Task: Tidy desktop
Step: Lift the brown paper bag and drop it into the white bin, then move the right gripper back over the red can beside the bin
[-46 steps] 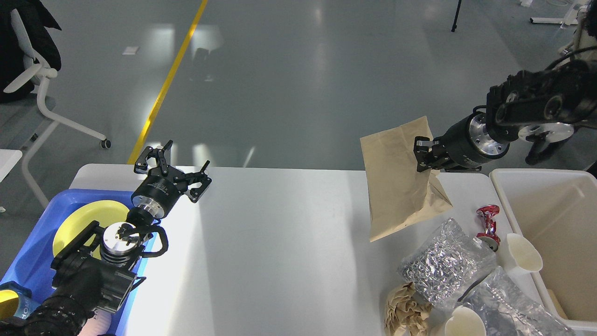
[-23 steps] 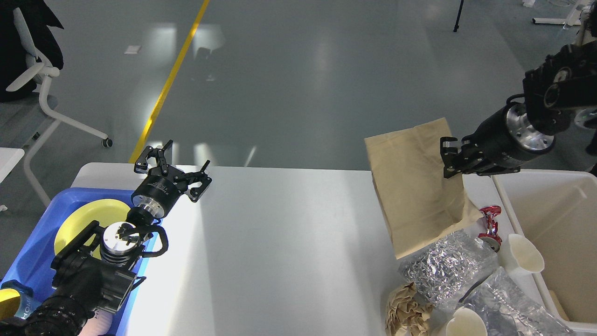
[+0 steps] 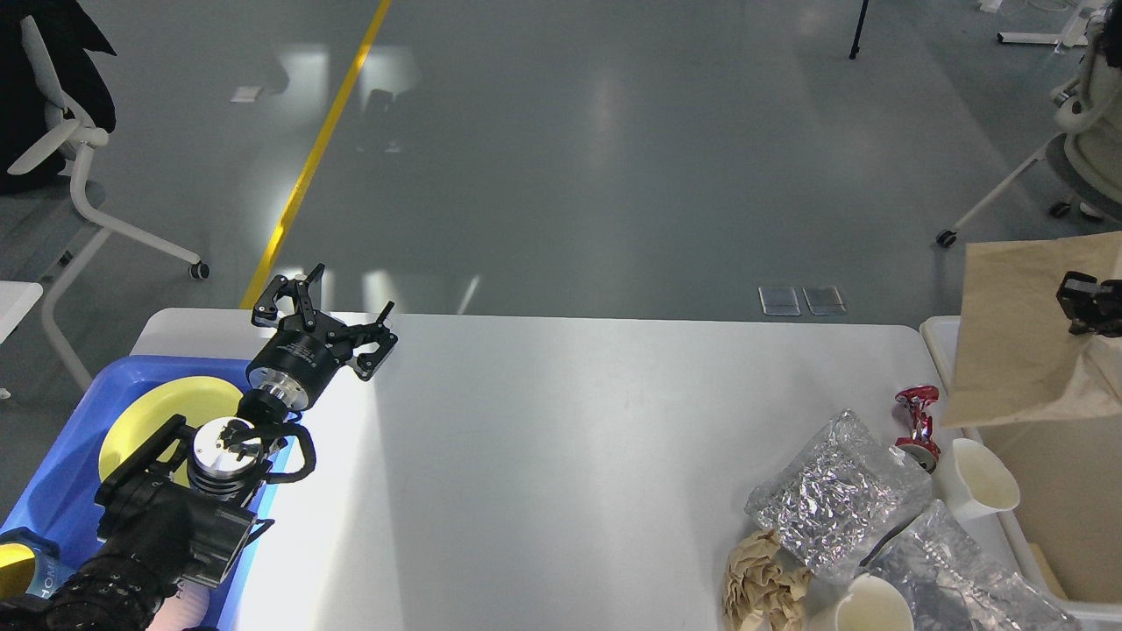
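The desktop (image 3: 561, 456) is a glossy white-grey table top filling the lower half of the head view. My left gripper (image 3: 326, 317) hovers open over its far left corner, nothing between its fingers. At the right edge my right gripper (image 3: 1082, 302) is shut on a brown paper bag (image 3: 1017, 333), which hangs above the cream-white bin (image 3: 942, 337). Litter lies at the near right of the desktop: a crumpled foil bag (image 3: 833, 499), a clear plastic bag (image 3: 955, 570), a crushed red can (image 3: 916, 416), crumpled brown paper (image 3: 763, 583) and two white paper cups (image 3: 982, 478) (image 3: 863, 605).
A blue tray (image 3: 79, 438) holding a yellow plate (image 3: 166, 412) sits at the desktop's left end, under my left arm. Office chairs stand on the floor at far left (image 3: 61, 140) and far right (image 3: 1078, 131). A yellow floor line (image 3: 316, 149) runs behind the table.
My right arm has swung right with the brown paper bag, from above the desktop's right part to over the bin. The left arm has not moved.
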